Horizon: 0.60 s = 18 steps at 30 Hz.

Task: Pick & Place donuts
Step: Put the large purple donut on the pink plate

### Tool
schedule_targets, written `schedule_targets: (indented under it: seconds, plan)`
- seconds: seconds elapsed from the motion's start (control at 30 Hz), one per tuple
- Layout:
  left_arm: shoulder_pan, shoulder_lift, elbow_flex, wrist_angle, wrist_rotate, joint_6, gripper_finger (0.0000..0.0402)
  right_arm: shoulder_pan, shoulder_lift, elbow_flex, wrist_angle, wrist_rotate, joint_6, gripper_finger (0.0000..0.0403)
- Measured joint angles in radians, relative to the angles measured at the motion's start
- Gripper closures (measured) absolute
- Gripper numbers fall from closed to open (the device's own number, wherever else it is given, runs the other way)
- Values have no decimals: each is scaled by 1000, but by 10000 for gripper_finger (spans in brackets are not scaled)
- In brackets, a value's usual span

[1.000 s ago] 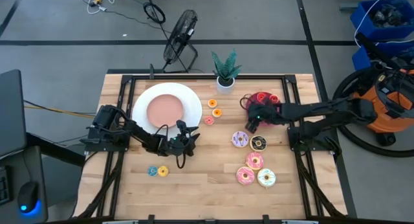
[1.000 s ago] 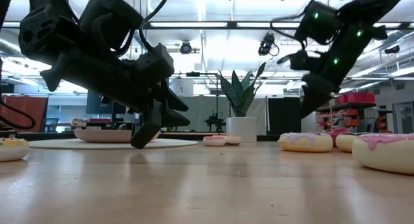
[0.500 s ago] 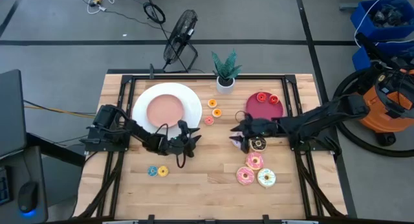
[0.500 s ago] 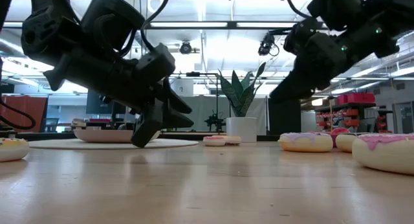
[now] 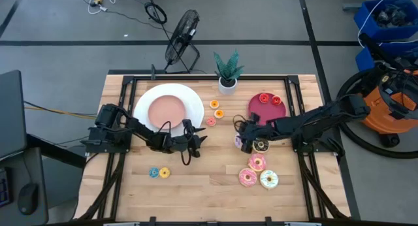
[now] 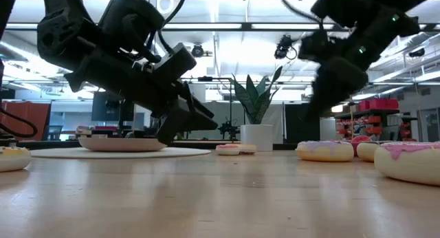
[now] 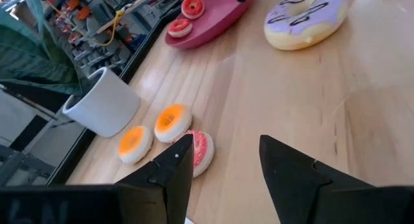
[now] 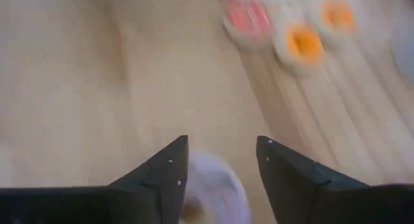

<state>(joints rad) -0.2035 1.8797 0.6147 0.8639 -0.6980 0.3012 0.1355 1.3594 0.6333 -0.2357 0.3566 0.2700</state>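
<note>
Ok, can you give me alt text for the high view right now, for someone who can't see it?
Overhead view of a wooden table: the right hand, open, reaches over a purple-frosted toy donut beside a chocolate-frosted toy donut. The left hand, open and empty, sits beside a big white plate.

We see a light wooden tabletop (image 5: 209, 187) in a black frame. On it lie a big white plate (image 5: 168, 107), a magenta dish (image 5: 267, 108) and a small potted plant (image 5: 227, 70). Two orange mini donuts (image 5: 216, 108) and a red one (image 5: 211, 121) lie between plate and dish. A purple donut (image 5: 241, 141), a chocolate donut (image 5: 261, 145), two pink donuts (image 5: 251, 170) and a white donut (image 5: 269, 179) cluster toward the right. A blue and a yellow mini donut (image 5: 159, 172) sit near the front left.
</note>
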Motion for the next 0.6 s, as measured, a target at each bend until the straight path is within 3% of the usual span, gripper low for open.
schedule_targets:
  seconds: [0.1, 0.3, 0.43, 0.6]
  plan:
    - [0, 0, 0, -1, 1, -2, 220, -12, -10, 4, -132, -11, 85, 173]
    - [1, 0, 0, -2, 11, -1, 220, -38, 9, -59, -61, -118, 141, 137]
    - [1, 0, 0, -4, 11, -1, 220, -40, 9, -81, -8, -110, 140, 153]
    - [1, 0, 0, -3, 17, -2, 220, -41, 9, -81, 1, -104, 137, 213]
